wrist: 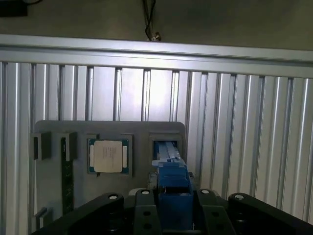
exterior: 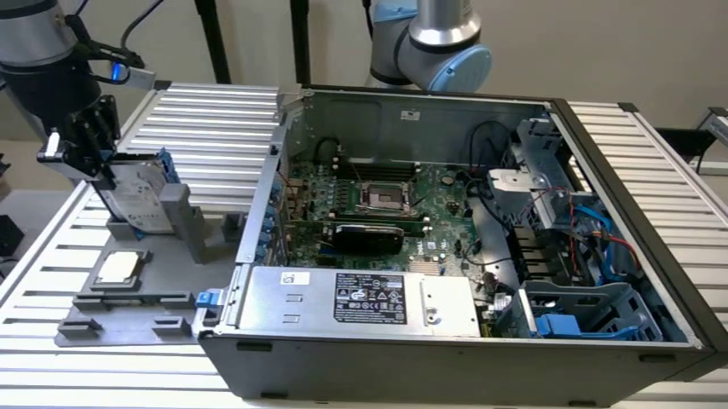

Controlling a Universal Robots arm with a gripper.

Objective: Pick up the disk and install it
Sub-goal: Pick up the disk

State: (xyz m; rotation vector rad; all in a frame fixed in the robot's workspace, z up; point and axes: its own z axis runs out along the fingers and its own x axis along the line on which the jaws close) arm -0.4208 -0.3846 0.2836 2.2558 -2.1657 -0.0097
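The disk (exterior: 139, 198) stands on edge in a slot of the grey tray (exterior: 170, 294), at the exterior view's left. Blue rails run down its side edges and the white label faces outward. The claw (wrist: 172, 211) comes down on it from above. In the wrist view the black fingers (wrist: 145, 210) sit tight against either side of the disk just under the top edge, with no gap visible. The claw looks closed about halfway, pinching the disk across its flat faces. The disk's lower edge is still in the slot.

The disk is probably stiff and dense for its bulk, and its smooth metal faces could slip under a light pinch. It is also likely sensitive to knocks. The plastic rails may flex or unclip, so the flat metal faces seem the safer place to hold, as here.

A square chip (exterior: 118, 268) lies flat in the tray beside the disk. The tray rests on the ribbed table (exterior: 216, 111). The open computer case (exterior: 455, 368) is to the exterior view's right, well apart from the disk, with its blue drive cage (exterior: 592, 307) at the far corner.
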